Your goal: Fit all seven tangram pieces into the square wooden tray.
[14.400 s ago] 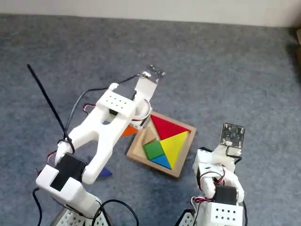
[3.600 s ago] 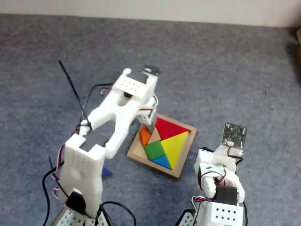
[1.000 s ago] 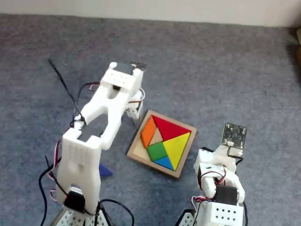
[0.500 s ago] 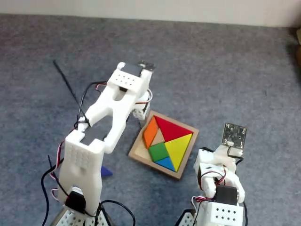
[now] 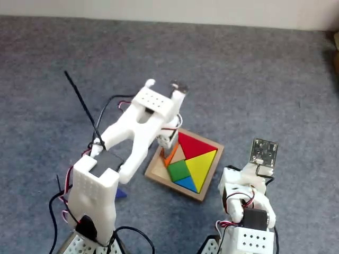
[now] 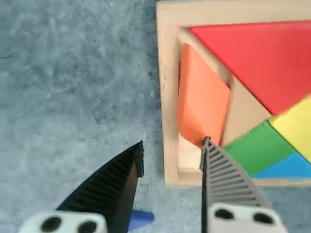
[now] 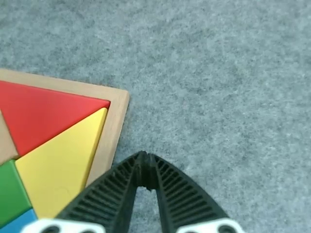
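The tray (image 5: 154, 172) wall, mid-frame, is straddled by the parted left gripper (image 6: 173, 142); the right gripper (image 7: 144, 155) is held closed, lower right.

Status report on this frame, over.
Left gripper open, astride tray wall by orange piece. Right gripper shut, over carpet. Dark blue piece outside tray.

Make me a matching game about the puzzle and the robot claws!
Things:
1. red triangle
2. orange piece
3. left gripper
4. right gripper

States:
A. shut, above the carpet
B. open, one finger on each side of the rim of the tray
C. lying flat in the tray
D. tilted in the tray, not lying flat

Pairs: 1-C, 2-D, 3-B, 4-A
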### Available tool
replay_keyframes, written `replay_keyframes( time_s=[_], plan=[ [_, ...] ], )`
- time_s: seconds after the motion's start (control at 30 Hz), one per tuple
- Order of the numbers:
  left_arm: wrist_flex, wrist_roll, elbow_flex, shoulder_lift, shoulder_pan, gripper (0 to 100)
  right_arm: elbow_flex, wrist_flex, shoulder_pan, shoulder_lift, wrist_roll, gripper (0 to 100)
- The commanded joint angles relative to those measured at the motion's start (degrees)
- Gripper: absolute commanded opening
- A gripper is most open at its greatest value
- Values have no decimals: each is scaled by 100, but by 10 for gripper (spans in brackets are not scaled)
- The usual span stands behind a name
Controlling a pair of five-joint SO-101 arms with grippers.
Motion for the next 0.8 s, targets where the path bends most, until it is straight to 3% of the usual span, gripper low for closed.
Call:
replay_keyframes(
  time_s=[0.0, 0.2, 0.4, 0.67, 0.77],
  plan=[
    [-747, 18, 338, -303, 84, 197, 567, 22, 66, -40, -9, 4],
    [-1345, 18, 338, -303, 75, 199, 567, 22, 66, -40, -9, 4],
    [-1345, 26, 198, -426, 75, 196, 567, 22, 66, -40, -9, 4],
    [-316, 246, -154, -1631, 75, 199, 567, 22, 66, -40, -9, 4],
    [79, -53, -66, -2246, 40, 200, 567, 22, 66, -40, -9, 4]
  ],
)
